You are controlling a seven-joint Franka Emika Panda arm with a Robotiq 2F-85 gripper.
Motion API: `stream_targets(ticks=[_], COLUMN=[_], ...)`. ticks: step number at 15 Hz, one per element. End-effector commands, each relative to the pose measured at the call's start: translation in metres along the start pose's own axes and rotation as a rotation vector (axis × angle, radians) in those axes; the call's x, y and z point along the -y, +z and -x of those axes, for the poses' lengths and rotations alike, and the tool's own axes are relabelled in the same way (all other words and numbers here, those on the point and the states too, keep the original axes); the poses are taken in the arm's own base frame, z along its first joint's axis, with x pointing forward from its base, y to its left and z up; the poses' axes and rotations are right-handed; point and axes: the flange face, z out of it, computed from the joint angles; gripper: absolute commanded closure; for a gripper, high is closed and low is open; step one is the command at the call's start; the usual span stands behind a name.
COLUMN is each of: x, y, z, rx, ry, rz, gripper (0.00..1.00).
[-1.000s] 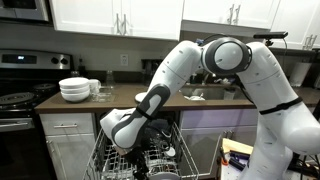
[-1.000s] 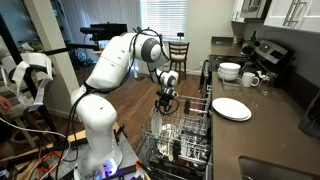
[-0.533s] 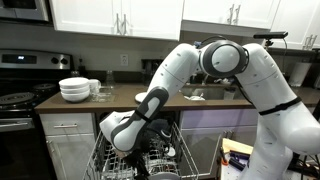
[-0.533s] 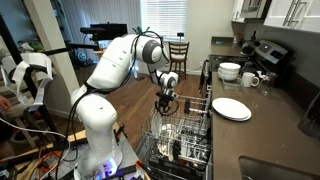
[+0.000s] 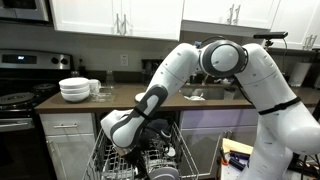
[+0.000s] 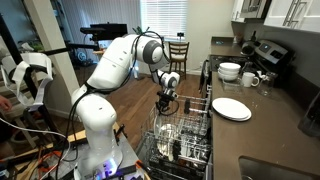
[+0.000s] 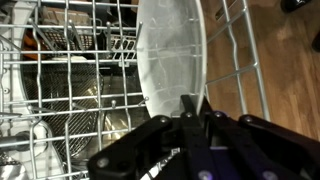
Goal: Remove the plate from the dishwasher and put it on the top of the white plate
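Observation:
In the wrist view a pale plate [image 7: 168,60] stands upright on edge among the tines of the dishwasher's grey wire rack [image 7: 60,100]. My gripper [image 7: 197,103] is shut on the plate's upper rim, one dark finger on each face. In an exterior view the gripper [image 6: 167,101] points down into the pulled-out rack [image 6: 186,132] of the dishwasher. In an exterior view the arm's wrist [image 5: 148,133] hides the gripper above the rack [image 5: 118,162]. The white plate [image 6: 231,108] lies flat on the dark counter beside the dishwasher.
A stack of deep white bowls [image 6: 230,71] and mugs [image 6: 250,79] sit further along the counter [image 6: 270,125], also seen as bowls [image 5: 74,89]. Few other dishes are in the rack. A stove [image 5: 15,100] stands beside the counter. The wooden floor [image 7: 290,70] lies beyond the rack's edge.
The jaws have closed onto the plate's rim. The arm has barely moved.

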Motion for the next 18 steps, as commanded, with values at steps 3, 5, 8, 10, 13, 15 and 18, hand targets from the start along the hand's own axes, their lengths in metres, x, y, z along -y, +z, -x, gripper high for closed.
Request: stream_targets(ticks=[3,5,8,10,13,15,18], x=[-0.001,-0.002,0.001,0.006,0.014,0.017,0.021], y=[-0.022,-0.031,-0.048,-0.059,-0.078,-0.089,-0.104], z=[0.021,0.028,0.039,0.048,0.062,0.07,0.08], rx=[0.056,0.076,0.099,0.116,0.117,0.099,0.071], ry=[-0.031,-0.03,-0.021,-0.015,-0.009,-0.013,0.006], rz=[-0.107,-0.126,-0.137,-0.139,-0.139,-0.126,-0.084], gripper=[0.97,0.97,0.97,0.97,0.97,0.97,0.97])
